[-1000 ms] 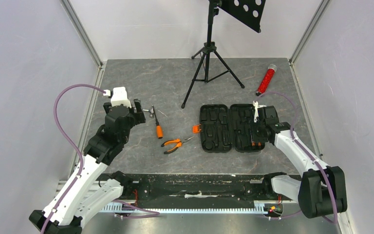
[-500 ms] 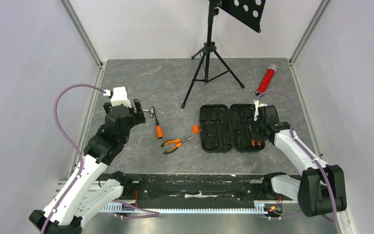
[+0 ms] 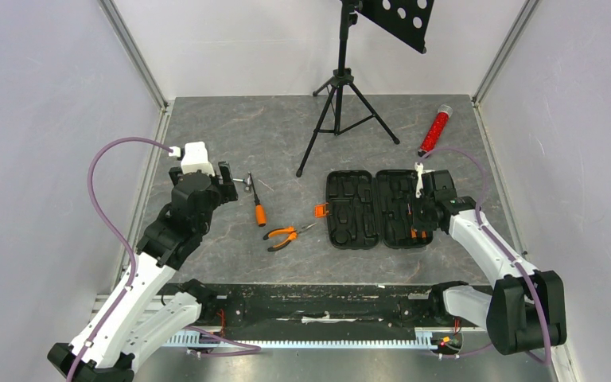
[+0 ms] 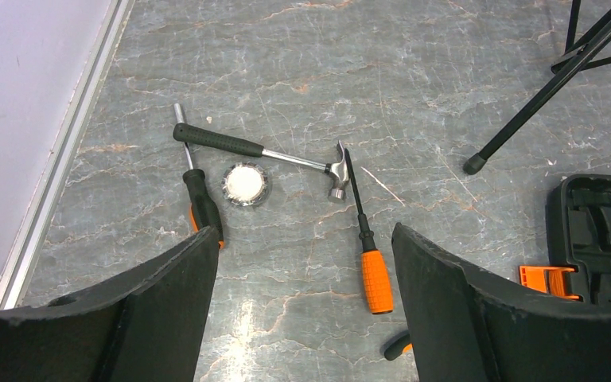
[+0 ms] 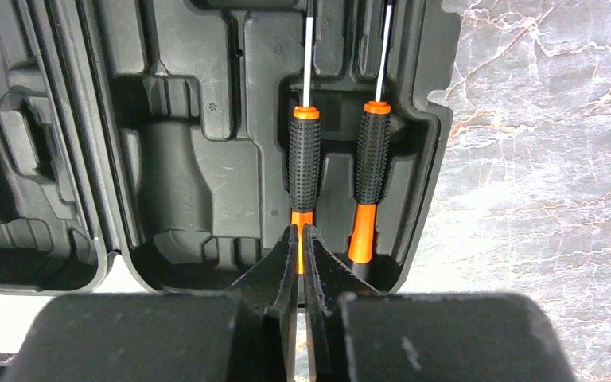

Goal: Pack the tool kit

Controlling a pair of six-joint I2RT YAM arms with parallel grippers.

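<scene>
The right gripper point(image 5: 299, 239) hangs over the near right corner of the open tool kit case point(image 5: 183, 159), its two fingers pinched almost together on the orange tail of a screwdriver point(image 5: 303, 155). That tool lies in its slot, and a second screwdriver point(image 5: 371, 159) sits in the slot just right of it. Only the right wrist view shows these slots up close; from above they are two small orange specks in the case's right half.

Well to the left of the case, the left gripper point(image 4: 306, 239) hangs spread wide, holding nothing. Its wrist view picks out what the overhead camera blurs: a hammer point(image 4: 262, 151), a loose screwdriver point(image 4: 370, 255) with its shaft tip by the hammer head, a black-handled driver point(image 4: 199, 195) and a small round silver disc point(image 4: 245, 183) just beside that driver.

The case's orange latch point(image 3: 321, 210) sticks out from its left edge. The pliers point(image 3: 286, 234) lie left of the case, nearer than the latch.

Behind the case stand a black tripod stand point(image 3: 338, 103) and, off to the right, a red glittery tube point(image 3: 436, 130). Everything rests on a grey marbled table point(image 3: 270, 135), closed in by pale walls point(image 3: 48, 95).
</scene>
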